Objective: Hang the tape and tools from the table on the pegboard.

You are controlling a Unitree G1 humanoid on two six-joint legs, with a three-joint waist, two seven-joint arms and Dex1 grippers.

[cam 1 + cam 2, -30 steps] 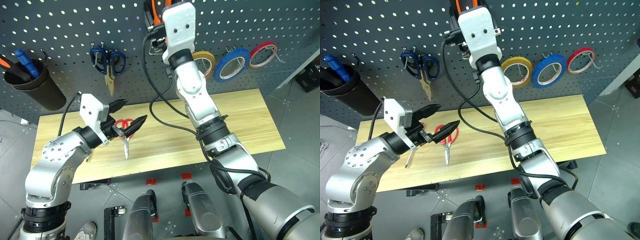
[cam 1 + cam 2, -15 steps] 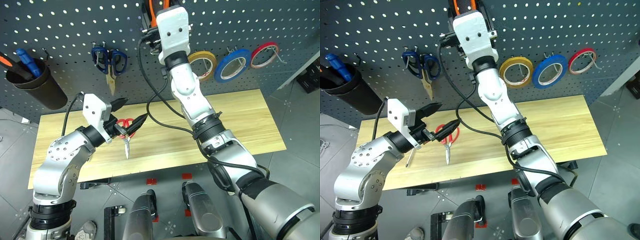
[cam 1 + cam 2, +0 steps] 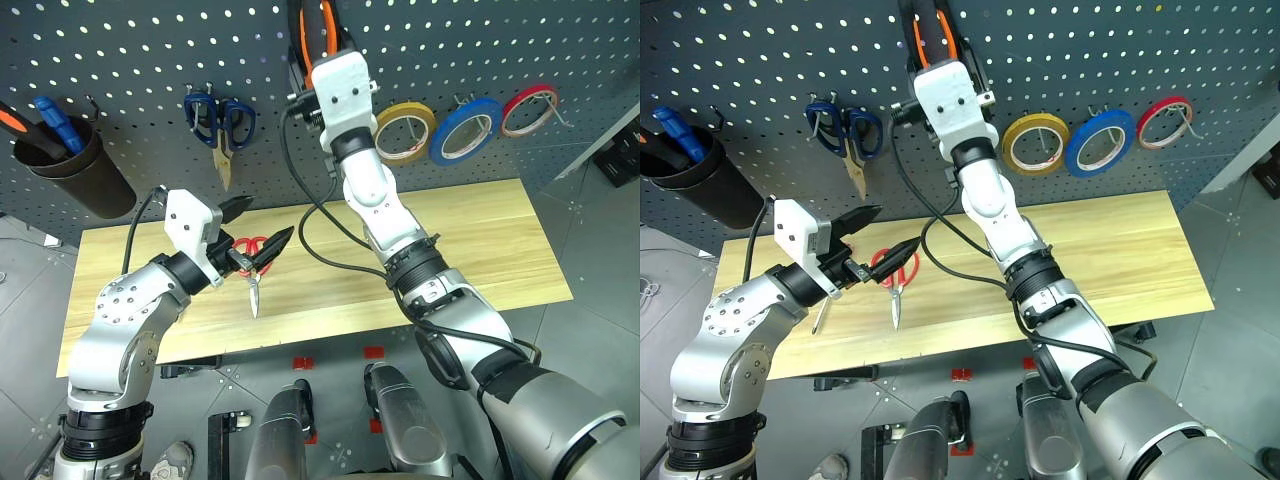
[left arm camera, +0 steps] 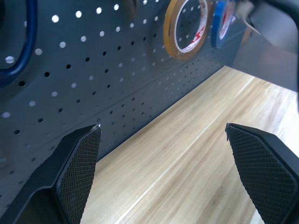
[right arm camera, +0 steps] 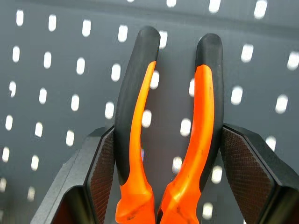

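My right gripper (image 5: 168, 140) is raised against the pegboard (image 3: 120, 50) and is shut on the orange-and-black pliers (image 5: 140, 116), whose handles stick up past its fingers (image 3: 325, 25). Lower down, my left gripper (image 3: 268, 222) is open and level above the table (image 3: 480, 240). It hovers over the red-handled scissors (image 3: 902, 268), which lie flat with the blades toward the front edge. A thin screwdriver shaft (image 3: 818, 318) lies beside my left arm. The blue tape (image 3: 1071, 150) hangs on the pegboard to the right of the right arm.
Blue-handled scissors (image 3: 218, 120) hang on the pegboard above my left gripper. A yellow tape roll (image 4: 169, 35) and a red one (image 3: 505, 112) flank the blue tape. A black cup (image 3: 85, 180) holding screwdrivers hangs at the far left.
My right gripper has come down along the pegboard with the pliers, so more of their handles shows above it. The left gripper has stayed in place, open.
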